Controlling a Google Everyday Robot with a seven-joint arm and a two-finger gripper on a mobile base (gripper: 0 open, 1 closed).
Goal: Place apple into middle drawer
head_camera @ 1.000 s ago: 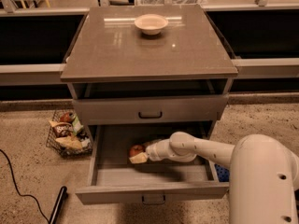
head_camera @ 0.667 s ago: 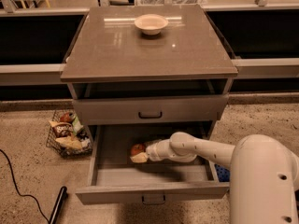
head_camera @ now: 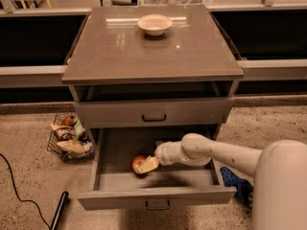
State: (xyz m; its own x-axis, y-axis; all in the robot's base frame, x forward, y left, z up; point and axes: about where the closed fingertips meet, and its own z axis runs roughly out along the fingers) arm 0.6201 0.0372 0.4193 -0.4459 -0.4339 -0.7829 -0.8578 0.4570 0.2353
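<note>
My gripper (head_camera: 149, 165) sits inside the open middle drawer (head_camera: 120, 199), against the apple (head_camera: 137, 161). I cannot tell whether it grips.

This looks like a robot test room, not a home. One grey cabinet (head_camera: 153, 56) stands alone on a hard speckled floor (head_camera: 29, 143). A bowl (head_camera: 154, 24) sits near the back edge of its top. A wire basket of snacks (head_camera: 69, 138) sits on the floor by its left side, near a black cable (head_camera: 14, 190). The robot's gripper (head_camera: 148, 165) is inside the open middle drawer (head_camera: 120, 199).
</note>
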